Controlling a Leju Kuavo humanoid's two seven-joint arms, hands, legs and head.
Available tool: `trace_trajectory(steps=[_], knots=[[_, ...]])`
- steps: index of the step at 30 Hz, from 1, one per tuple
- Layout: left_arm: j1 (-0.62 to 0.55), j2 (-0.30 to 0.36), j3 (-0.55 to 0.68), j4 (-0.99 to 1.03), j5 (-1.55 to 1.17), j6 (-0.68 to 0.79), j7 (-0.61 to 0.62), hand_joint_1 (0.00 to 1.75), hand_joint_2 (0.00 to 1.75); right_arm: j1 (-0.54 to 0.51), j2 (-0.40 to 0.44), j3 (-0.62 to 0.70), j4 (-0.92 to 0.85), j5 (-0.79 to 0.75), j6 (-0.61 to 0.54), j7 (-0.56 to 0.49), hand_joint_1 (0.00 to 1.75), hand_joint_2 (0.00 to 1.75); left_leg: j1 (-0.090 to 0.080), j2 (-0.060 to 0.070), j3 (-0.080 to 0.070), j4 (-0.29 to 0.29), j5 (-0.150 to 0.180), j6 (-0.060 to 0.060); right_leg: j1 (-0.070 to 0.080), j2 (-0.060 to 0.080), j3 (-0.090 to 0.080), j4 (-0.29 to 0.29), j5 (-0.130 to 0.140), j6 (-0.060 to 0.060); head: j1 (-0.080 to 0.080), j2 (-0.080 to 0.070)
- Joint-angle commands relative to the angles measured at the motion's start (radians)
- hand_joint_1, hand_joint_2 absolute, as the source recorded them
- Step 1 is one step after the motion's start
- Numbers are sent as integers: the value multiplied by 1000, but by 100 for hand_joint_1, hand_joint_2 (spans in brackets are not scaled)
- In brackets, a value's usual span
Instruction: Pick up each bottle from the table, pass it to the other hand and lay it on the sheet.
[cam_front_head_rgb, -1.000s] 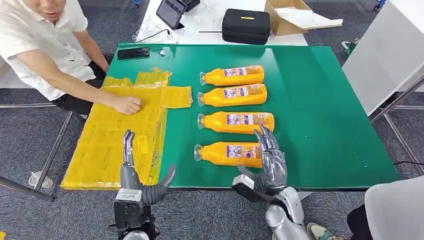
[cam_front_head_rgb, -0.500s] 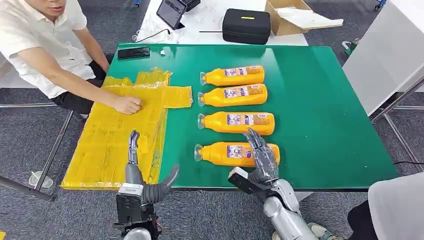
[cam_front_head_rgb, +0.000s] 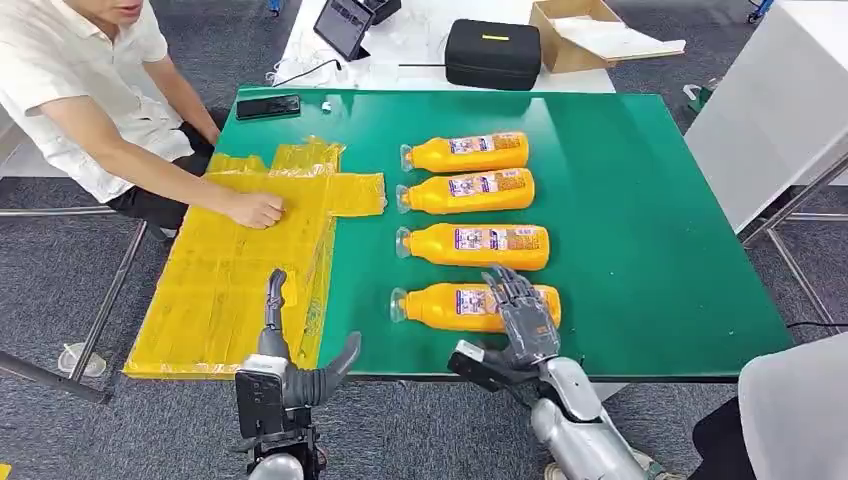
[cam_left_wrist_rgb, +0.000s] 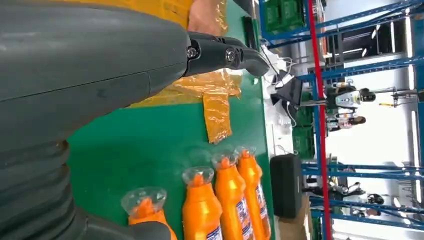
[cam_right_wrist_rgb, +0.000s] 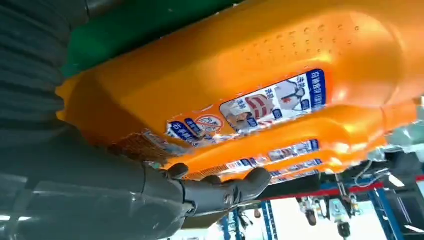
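Observation:
Several orange bottles lie in a row on the green table (cam_front_head_rgb: 640, 200), caps pointing toward the yellow sheet (cam_front_head_rgb: 240, 270). My right hand (cam_front_head_rgb: 525, 318) lies over the base end of the nearest bottle (cam_front_head_rgb: 450, 306), fingers spread across its top, and the bottle rests on the table. In the right wrist view that bottle (cam_right_wrist_rgb: 240, 65) sits close against the palm, with fingertips (cam_right_wrist_rgb: 250, 182) reaching past it. My left hand (cam_front_head_rgb: 290, 355) is open at the table's front edge, fingers up, beside the sheet's near corner. The left wrist view shows the bottle caps (cam_left_wrist_rgb: 200, 175) and the sheet (cam_left_wrist_rgb: 215, 95).
A person sits at the far left, with one hand (cam_front_head_rgb: 255, 208) pressing on the sheet. A phone (cam_front_head_rgb: 266, 105) lies at the table's far left corner. Beyond are a black case (cam_front_head_rgb: 492, 52), a tablet (cam_front_head_rgb: 342, 22) and a cardboard box (cam_front_head_rgb: 580, 30). Another person's clothing (cam_front_head_rgb: 790, 410) is at the near right.
My right hand has moved left along the nearest bottle, toward its cap. My left hand has drifted slightly right. The person's hand stays on the sheet.

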Motion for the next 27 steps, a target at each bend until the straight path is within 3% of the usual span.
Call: trace_trajectory(steps=[1,6,16,17,18,19,20,27], knots=[[14,28,-7,-22,-7,6,32,0,175,11,-60,79,-53,110,33,148,0,175,0,0,2,-1,0,0,0,-1,2,-1,-1,-1,0,0],[40,39,-14,-79,27,-13,73,0,175,46,-83,70,-150,153,95,222,0,175,0,-1,3,0,-1,1,0,-2,3,-1,-1,-1,0,0],[58,45,-13,-93,45,-25,100,0,175,89,-101,20,-163,171,196,294,0,175,0,-2,3,-1,0,1,0,-3,3,-1,-1,-1,0,0],[56,43,-11,-92,44,-24,105,0,175,84,-103,18,-151,170,230,307,37,175,0,-2,7,-1,-2,1,1,-5,8,-2,-3,-3,0,0],[54,43,-12,-93,38,-29,110,0,175,83,-110,17,-141,168,254,313,117,175,0,-2,4,-1,-1,1,1,-4,5,-2,-1,-1,0,0],[54,42,-12,-93,38,-29,110,0,175,84,-113,16,-139,168,254,313,131,175,0,-3,5,-1,-1,1,1,-5,6,-2,-2,-2,0,0],[53,41,-10,-95,35,-33,115,0,175,80,-110,7,-114,154,279,316,171,175,0,-2,3,-1,0,1,0,-3,3,-1,-1,-1,0,0],[40,33,-4,-94,23,-60,122,0,175,36,-117,-18,21,118,348,323,175,175,1,-2,9,-2,-1,1,1,-4,10,-3,-1,-2,0,0]])
